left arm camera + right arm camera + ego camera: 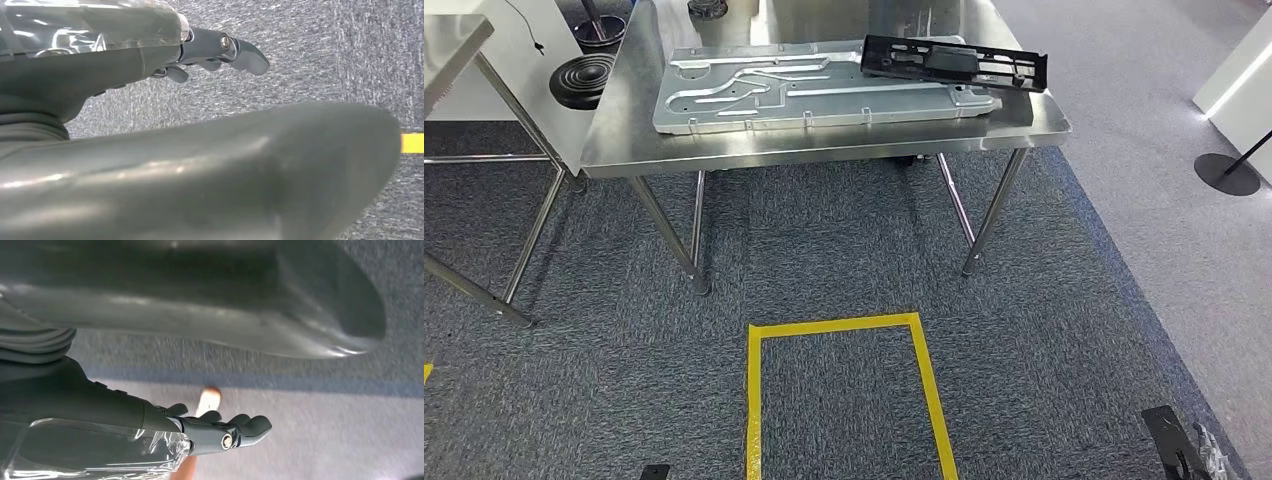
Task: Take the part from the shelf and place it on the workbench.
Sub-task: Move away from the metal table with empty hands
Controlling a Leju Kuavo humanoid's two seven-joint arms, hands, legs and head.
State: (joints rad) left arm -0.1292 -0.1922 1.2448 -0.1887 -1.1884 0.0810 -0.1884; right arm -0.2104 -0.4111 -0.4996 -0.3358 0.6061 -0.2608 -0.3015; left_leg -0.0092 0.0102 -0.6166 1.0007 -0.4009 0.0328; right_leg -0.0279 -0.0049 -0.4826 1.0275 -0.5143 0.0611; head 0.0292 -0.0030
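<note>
Lying: black part (954,62) sat on the workbench (824,145), resting on top of a large silver stamped metal panel (824,92) at the panel's far right end.
Long axis: part ran left to right across the bench, its right end angled slightly nearer the camera and reaching past the panel's right edge.
Shape: flat slotted frame with a solid block near its middle; finer detail was too small to make out.
Left hand (220,47): hung over grey carpet, fingers extended and a little apart, nothing held.
Right hand (225,432): hung over carpet, fingers gently curved and apart, nothing held.
Hidden: far edge of the workbench was cut off by the frame's top; a blurred orange shape behind the right hand could not be identified.
Floor: yellow tape outline (844,385) marked the carpet in front of the bench.
Side: second steel table (454,50) stood at left, only partly in frame.
</note>
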